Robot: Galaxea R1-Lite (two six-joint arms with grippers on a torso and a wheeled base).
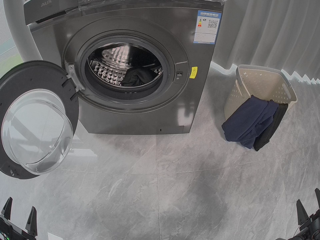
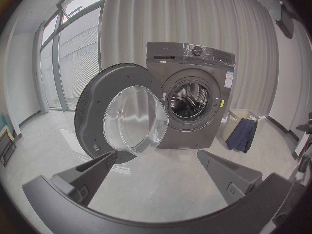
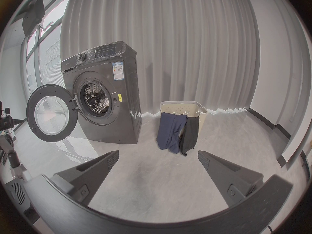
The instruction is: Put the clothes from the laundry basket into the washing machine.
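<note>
The grey washing machine (image 1: 133,67) stands with its round door (image 1: 33,120) swung wide to the left. A dark garment (image 1: 136,76) lies inside the drum. To its right sits the beige laundry basket (image 1: 263,84), with a navy garment (image 1: 248,120) and a black garment (image 1: 271,125) draped over its front rim down to the floor. My left gripper (image 1: 18,215) is low at the bottom left, open and holding nothing. My right gripper (image 1: 310,205) is at the bottom right, open too, well short of the basket. The right wrist view faces the basket (image 3: 183,109); the left wrist view faces the door (image 2: 120,114).
Pale curtains (image 1: 276,24) hang behind the basket and machine. Grey tiled floor (image 1: 166,184) stretches between me and the machine. The open door juts out over the floor on the left.
</note>
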